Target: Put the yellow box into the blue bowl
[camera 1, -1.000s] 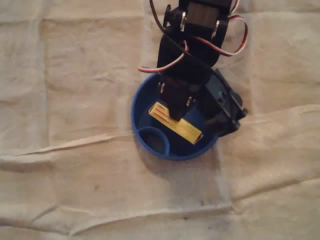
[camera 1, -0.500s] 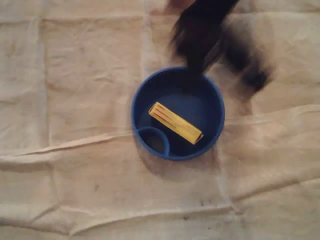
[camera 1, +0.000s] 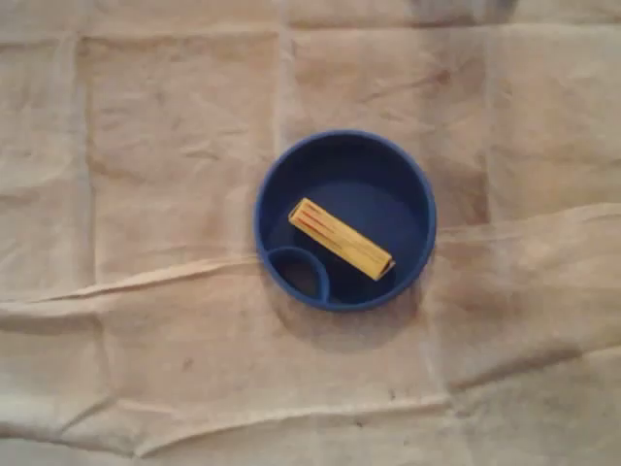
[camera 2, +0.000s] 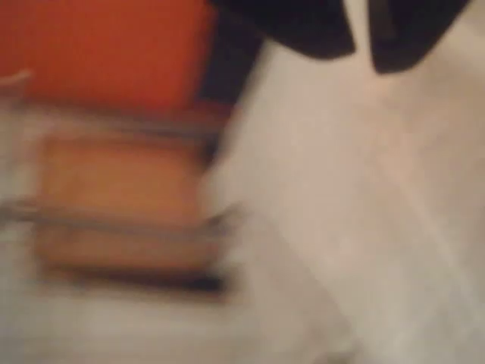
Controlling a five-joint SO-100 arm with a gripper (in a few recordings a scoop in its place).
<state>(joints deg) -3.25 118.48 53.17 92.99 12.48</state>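
While the yellow box (camera 1: pixel 342 239) lies slantwise in the main hollow of the blue bowl (camera 1: pixel 361 180), just beside its small round pocket (camera 1: pixel 297 273), the bowl sits on a creased beige cloth (camera 1: pixel 146 194) covering the counter; the wrist view blurs the dark claw (camera 2: pixel 362 53); spread or pressed together, I cannot tell.

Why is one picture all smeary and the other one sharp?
Overhead view: fairly sharp, dim warm light, yellow box and blue bowl clear, soft shadow below the bowl. Wrist view: smeared, likely by motion blur; the tool is just dark shapes.
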